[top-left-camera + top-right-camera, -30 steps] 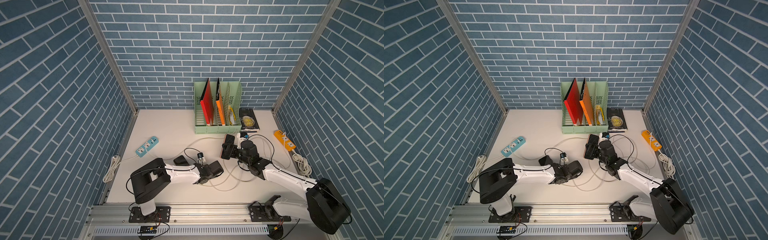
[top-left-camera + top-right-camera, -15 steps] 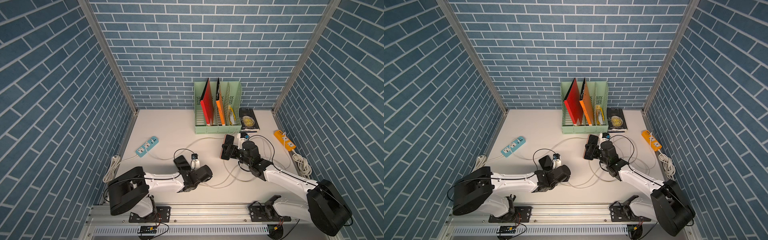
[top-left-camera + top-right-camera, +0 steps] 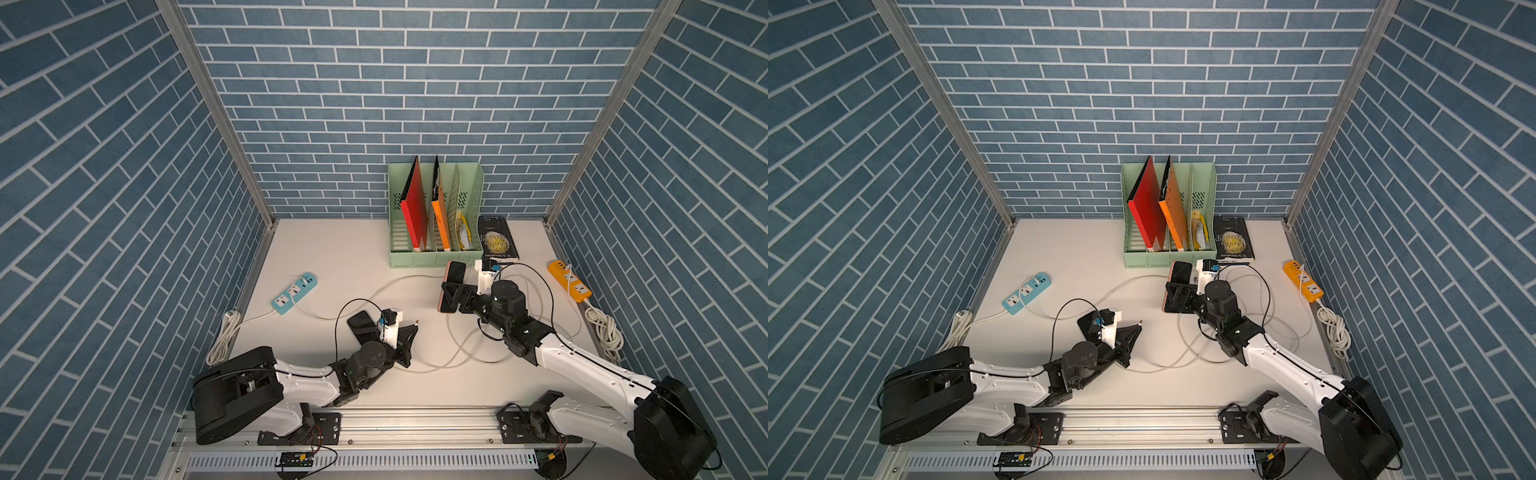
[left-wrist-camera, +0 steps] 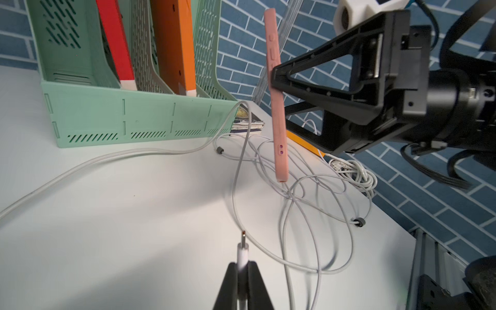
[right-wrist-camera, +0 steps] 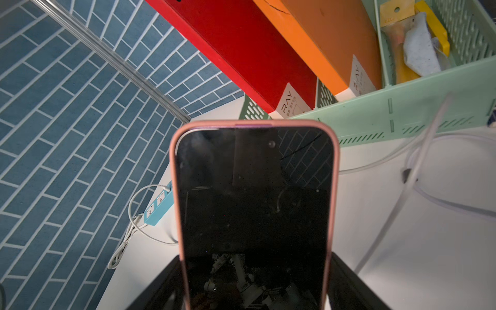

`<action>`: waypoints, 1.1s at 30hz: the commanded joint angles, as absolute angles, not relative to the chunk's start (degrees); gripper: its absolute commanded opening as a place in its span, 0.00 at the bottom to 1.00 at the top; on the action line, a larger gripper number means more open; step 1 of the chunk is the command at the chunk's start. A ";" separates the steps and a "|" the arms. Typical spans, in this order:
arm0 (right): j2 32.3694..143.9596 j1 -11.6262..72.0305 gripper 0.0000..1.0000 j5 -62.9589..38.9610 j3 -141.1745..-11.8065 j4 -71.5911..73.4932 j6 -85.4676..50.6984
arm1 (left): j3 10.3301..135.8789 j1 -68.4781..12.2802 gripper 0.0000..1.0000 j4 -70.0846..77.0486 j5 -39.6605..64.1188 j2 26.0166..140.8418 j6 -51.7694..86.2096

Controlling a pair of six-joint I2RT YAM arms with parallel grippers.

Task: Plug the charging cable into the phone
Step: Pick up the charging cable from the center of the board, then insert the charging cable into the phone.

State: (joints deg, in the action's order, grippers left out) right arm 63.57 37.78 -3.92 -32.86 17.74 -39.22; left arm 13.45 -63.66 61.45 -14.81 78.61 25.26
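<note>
Blue brick walls (image 3: 374, 104) stand around the white bench (image 3: 353, 249). Your left claw (image 4: 242, 265) is pinched tight on the white plug (image 4: 242, 249) of the charging cable (image 4: 233, 193), and the little metal tip sticks out in front. Your right claw (image 3: 449, 293) is clamped on the two long sides of the phone (image 4: 279, 128). That phone, in its pink case, is up in the air on its edge, in front of the green file holder (image 3: 436, 257). Plug and phone are well apart.

It looks like you are on the step of bringing the plug to the phone. The hole for the plug should be in the low end of the phone, but I cannot see it from here. That end looks down at the bench, while the plug seems to point more along it. So first tip the phone, or turn the plug, till the tip and the hole face each other in one straight line. Push in slowly and straight, not at a slant, or the tip may scrape the case or bend. Hold the phone firm so it does not slide back. Mind the loose cable loops on the bench; they could snag.
</note>
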 commanded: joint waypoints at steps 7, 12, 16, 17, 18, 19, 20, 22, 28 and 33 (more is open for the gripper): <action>64.06 44.33 0.20 2.54 -36.89 18.43 -35.59 | 9.74 -62.03 0.00 89.61 -5.92 92.84 22.32; 65.56 46.81 0.20 6.98 -37.80 17.52 -36.10 | 7.75 -60.73 0.00 94.12 -4.65 94.27 24.09; 67.10 48.99 0.20 11.06 -38.55 17.36 -38.19 | 7.72 -59.68 0.00 95.76 -3.51 95.79 25.60; 67.48 49.53 0.20 12.04 -38.83 17.33 -38.68 | 7.83 -59.48 0.00 95.85 -3.10 95.93 25.71; 67.83 50.13 0.21 13.29 -39.04 17.18 -39.25 | 7.94 -59.42 0.00 95.81 -2.82 96.15 25.80; 68.07 50.71 0.20 14.34 -39.22 17.10 -39.79 | 7.99 -59.42 0.00 95.76 -2.78 96.21 25.92; 68.25 51.31 0.20 15.32 -39.28 17.25 -40.23 | 8.05 -59.27 0.00 95.67 -2.83 96.37 26.19; 68.53 52.57 0.21 17.56 -39.65 17.32 -40.61 | 8.06 -58.95 0.00 95.69 -2.82 96.53 26.59; 69.40 55.40 0.21 21.82 -41.21 16.93 -40.91 | 8.55 -58.09 0.00 95.10 -1.91 97.23 27.75; 69.77 56.69 0.21 22.73 -41.78 17.46 -40.83 | 8.64 -57.92 0.00 94.80 -2.02 97.27 28.07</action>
State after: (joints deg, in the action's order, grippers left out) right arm 69.60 56.05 19.49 -39.00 14.81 -39.77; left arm 8.08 -58.35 92.77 -2.66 96.49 27.66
